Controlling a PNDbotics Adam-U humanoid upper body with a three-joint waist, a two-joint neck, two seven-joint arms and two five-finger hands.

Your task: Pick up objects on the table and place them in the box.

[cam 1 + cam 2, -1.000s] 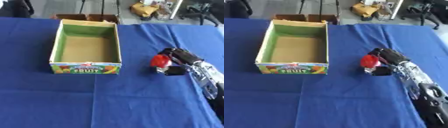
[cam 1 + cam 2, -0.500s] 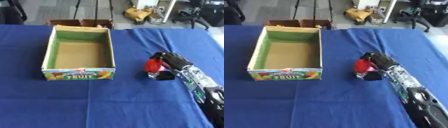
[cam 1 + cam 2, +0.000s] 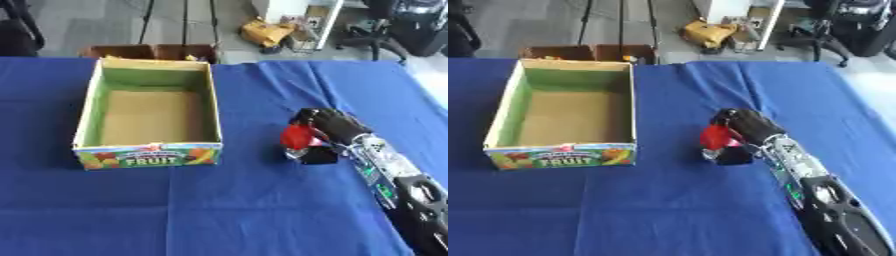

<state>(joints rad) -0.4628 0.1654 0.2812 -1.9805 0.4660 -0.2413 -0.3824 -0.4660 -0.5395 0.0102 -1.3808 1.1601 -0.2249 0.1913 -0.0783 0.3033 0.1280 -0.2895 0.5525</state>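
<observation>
Left eye view — right hand (image 3: 328, 127) fingers round red object (image 3: 300, 136) | box (image 3: 87, 119) apart, leftward

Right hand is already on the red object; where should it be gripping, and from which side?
Keep the right hand wrapping the red object from its right side, fingers round the far side. Its left face points toward the fruit box and is uncovered, so that side stays free for the drop.

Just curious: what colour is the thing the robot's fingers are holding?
Red, gripped in the right hand; the left eye view shows it best.
</observation>
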